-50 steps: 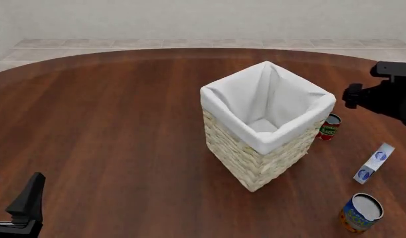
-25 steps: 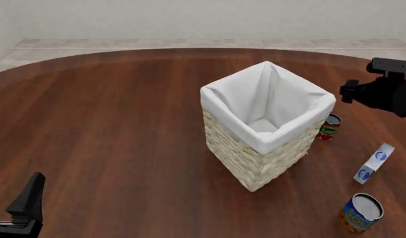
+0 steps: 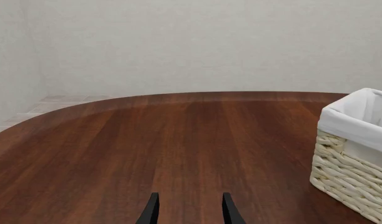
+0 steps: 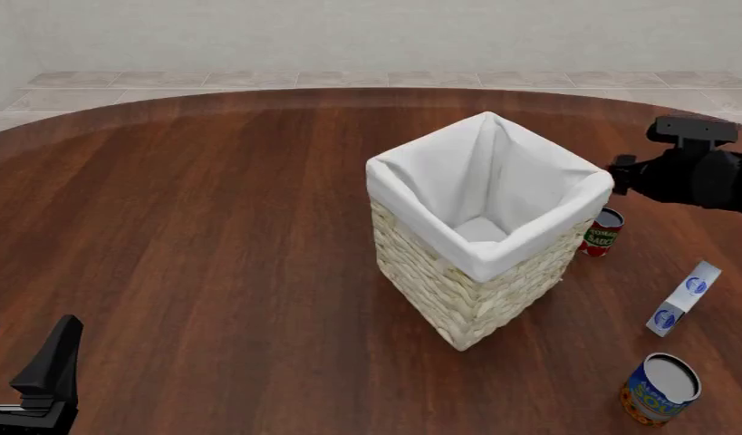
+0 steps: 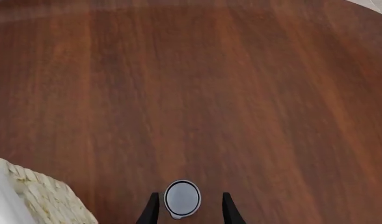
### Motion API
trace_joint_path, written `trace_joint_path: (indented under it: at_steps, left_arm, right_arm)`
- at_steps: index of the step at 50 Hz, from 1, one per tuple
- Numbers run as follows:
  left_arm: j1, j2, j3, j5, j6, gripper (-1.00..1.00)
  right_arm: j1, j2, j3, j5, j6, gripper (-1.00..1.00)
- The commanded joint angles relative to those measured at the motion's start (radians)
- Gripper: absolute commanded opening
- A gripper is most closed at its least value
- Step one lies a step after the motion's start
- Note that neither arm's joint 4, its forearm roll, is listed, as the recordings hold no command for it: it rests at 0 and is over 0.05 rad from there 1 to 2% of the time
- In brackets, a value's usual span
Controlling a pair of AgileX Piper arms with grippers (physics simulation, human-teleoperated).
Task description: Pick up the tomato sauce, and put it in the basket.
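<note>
**Right arm lining up over the tomato sauce**

Nearest the camera in the front view, at about 7 o'clock, the left gripper (image 4: pixel 38 385) sits low at the bench (image 4: pixel 201 236) edge; its wrist view shows the fingers (image 3: pixel 151 212) parted over bare wood, holding nothing. At about 5 o'clock stands a blue-and-orange can (image 4: pixel 660 389), and a little farther out a white-and-blue carton (image 4: pixel 684 298) lies tilted — neither belongs to the task.

Mid-bench stands the basket (image 4: pixel 467 299), tall and cloth-lined. The tomato sauce (image 4: pixel 602 232) stands upright at the basket's 3 o'clock, just beside its wicker wall and partly hidden behind its corner. The right arm (image 4: pixel 697 172) hangs above and slightly beyond it, well clear of the bench.

From the right wrist view, the right gripper (image 5: pixel 187 207) looks down with the can's silver top (image 5: pixel 182 197) framed between its spread fingers (image 5: pixel 227 207), which hold nothing; the basket corner (image 5: pixel 41 196) shows close by.

The step in hand looks like the descent to grasp. To do it well — come straight down with the can centred, close on the can's body below its rim, and watch the finger nearest the wicker, since the gap there appears tight. A clean vertical lift should then clear the tall rim before swinging over the lining.
</note>
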Motion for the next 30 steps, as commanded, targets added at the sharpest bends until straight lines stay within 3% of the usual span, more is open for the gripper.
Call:
trace_joint_path:
  at_steps: [1, 8, 30]
  left_arm:
    - [0.000, 0.000, 0.000, 0.000, 0.000, 1.00]
    - [0.000, 0.000, 0.000, 0.000, 0.000, 1.00]
    - [0.000, 0.000, 0.000, 0.000, 0.000, 1.00]
  right_arm:
    - [0.024, 0.025, -0.015, 0.010, 0.011, 1.00]
    - [0.042, 0.033, -0.013, 0.014, 0.030, 1.00]
    - [0.029, 0.084, -0.015, -0.005, 0.018, 1.00]
